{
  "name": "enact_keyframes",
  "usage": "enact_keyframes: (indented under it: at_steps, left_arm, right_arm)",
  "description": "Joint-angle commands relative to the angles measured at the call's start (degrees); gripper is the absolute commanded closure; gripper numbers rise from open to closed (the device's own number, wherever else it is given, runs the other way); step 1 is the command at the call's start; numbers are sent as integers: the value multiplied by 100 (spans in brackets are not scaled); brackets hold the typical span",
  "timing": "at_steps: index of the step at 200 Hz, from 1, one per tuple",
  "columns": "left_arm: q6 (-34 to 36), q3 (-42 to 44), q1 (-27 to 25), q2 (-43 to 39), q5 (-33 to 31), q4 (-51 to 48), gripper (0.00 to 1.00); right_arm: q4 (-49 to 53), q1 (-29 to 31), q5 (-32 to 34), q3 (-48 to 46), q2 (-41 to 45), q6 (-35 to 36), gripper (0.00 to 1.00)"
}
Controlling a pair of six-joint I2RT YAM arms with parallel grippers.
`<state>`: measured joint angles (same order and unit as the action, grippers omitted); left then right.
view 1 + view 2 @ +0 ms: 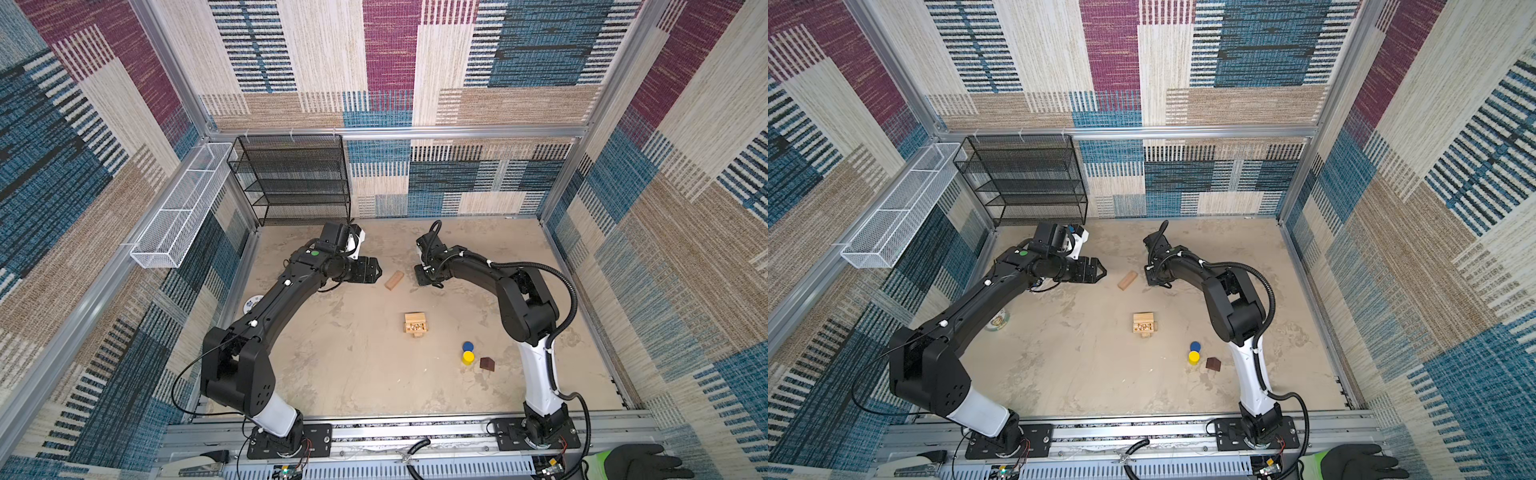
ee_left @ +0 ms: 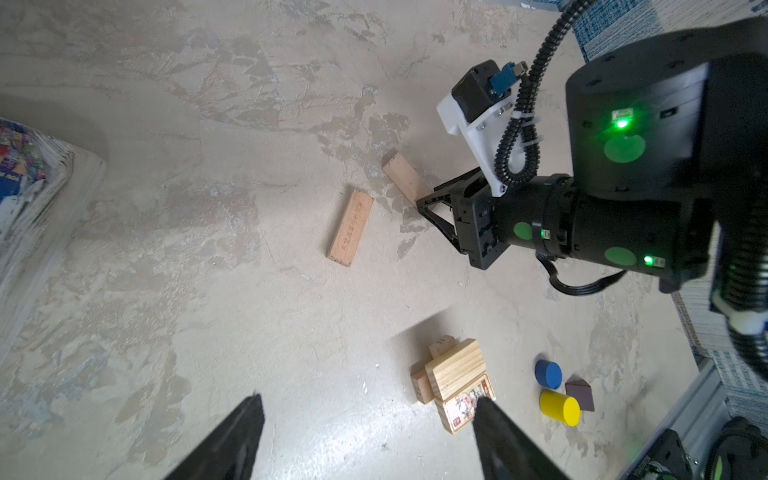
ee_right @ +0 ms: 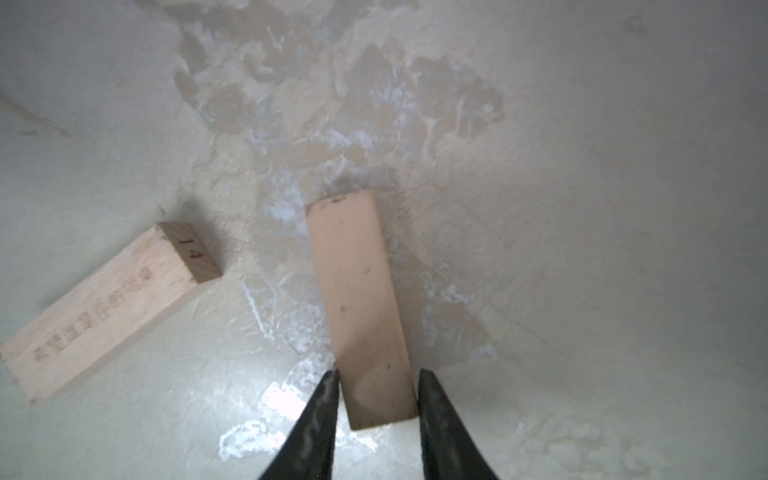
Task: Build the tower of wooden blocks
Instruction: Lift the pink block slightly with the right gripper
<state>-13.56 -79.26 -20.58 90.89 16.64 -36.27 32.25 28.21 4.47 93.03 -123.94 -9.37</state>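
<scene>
So the plain bar (image 3: 359, 307) is on the bench (image 1: 353, 374), long axis pointing straight out from the right jaws, which pinch its near end across the width. Printed bar (image 3: 108, 307) sits just beside it. Tower (image 1: 415, 323) is well apart, toward the arm bases. Left jaws gape wide, holding nothing, farther off.

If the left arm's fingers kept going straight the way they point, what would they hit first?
Probably the loose printed bar, lying just ahead of the left gripper, whose open fingers might pass over it: height is unclear.
</scene>
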Motion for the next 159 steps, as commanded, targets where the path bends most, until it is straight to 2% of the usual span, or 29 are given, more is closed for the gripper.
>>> enact_keyframes:
  at_steps: [1,63,71,83,97,159]
  left_arm:
    - [-14,31,10,-30,-118,15,16]
    - [-15,34,10,-46,-136,15,16]
    - [-23,35,10,-54,-135,15,16]
    - [-24,40,10,-51,-126,14,16]
    - [-24,43,10,-56,-134,15,16]
    - [-15,78,10,-121,-199,43,16]
  right_arm:
    - [-187,3,-100,-6,18,83,71]
    - [-228,5,-96,-83,-17,21,73]
    - [-228,3,-80,-84,-16,20,71]
    - [-211,9,-27,-75,-38,-2,63]
    - [-186,9,-2,-84,-51,-4,63]
    - [-199,9,-1,-110,78,-18,77]
